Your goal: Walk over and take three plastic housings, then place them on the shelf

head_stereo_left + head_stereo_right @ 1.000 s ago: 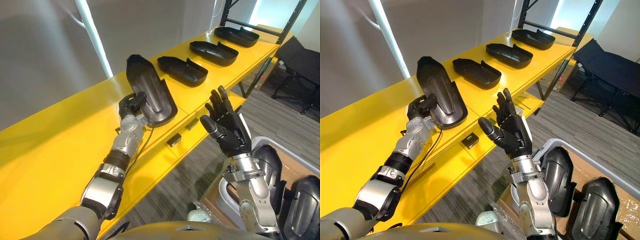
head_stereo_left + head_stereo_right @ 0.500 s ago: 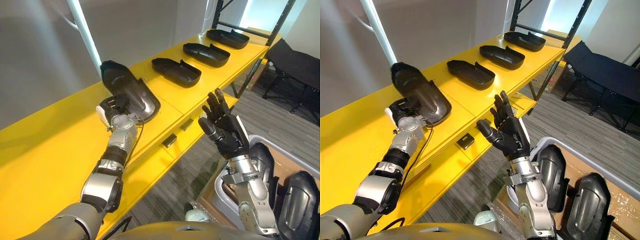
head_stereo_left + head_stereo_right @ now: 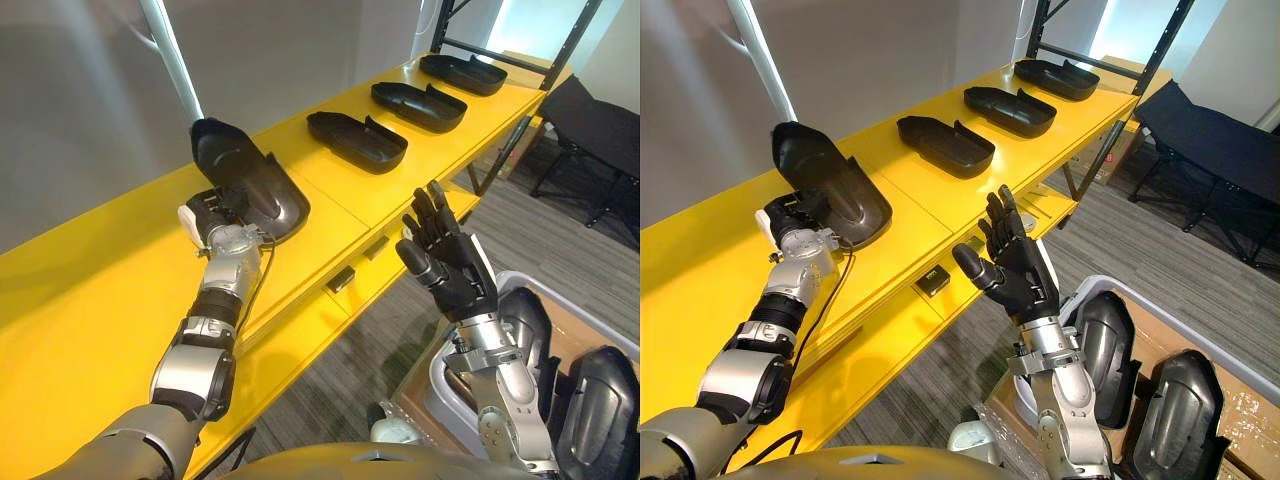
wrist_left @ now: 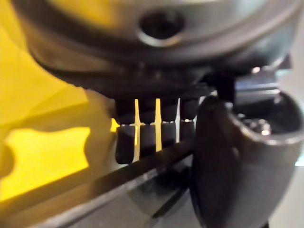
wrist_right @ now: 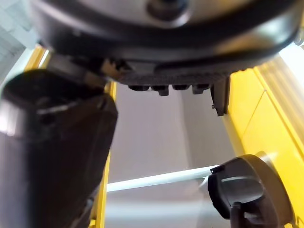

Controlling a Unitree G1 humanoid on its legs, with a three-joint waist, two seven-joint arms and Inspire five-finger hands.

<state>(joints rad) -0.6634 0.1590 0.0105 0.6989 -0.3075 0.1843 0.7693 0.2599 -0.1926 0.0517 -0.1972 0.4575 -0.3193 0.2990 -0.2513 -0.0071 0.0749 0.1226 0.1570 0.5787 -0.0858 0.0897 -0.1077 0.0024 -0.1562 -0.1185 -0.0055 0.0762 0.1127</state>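
Observation:
My left hand (image 3: 215,218) is shut on the near rim of a black plastic housing (image 3: 245,178), which it holds tilted over the yellow shelf (image 3: 90,300) close to the wall. In the left wrist view its fingers (image 4: 142,137) curl over the housing's edge (image 4: 118,185), with the thumb on the other side. Three more black housings lie in a row further along the shelf (image 3: 357,142), (image 3: 423,105), (image 3: 470,74). In front of the shelf's edge my right hand (image 3: 450,268) is raised, open and holding nothing.
A grey bin (image 3: 520,285) at the lower right holds more black housings (image 3: 600,410). A white pole (image 3: 175,60) leans against the grey wall behind the shelf. A dark rack upright (image 3: 575,45) stands at the shelf's far end, with a black cot (image 3: 1210,135) beyond.
My left hand has carried the housing to the left along the shelf, away from the row of three. The right hand has stayed raised and open.

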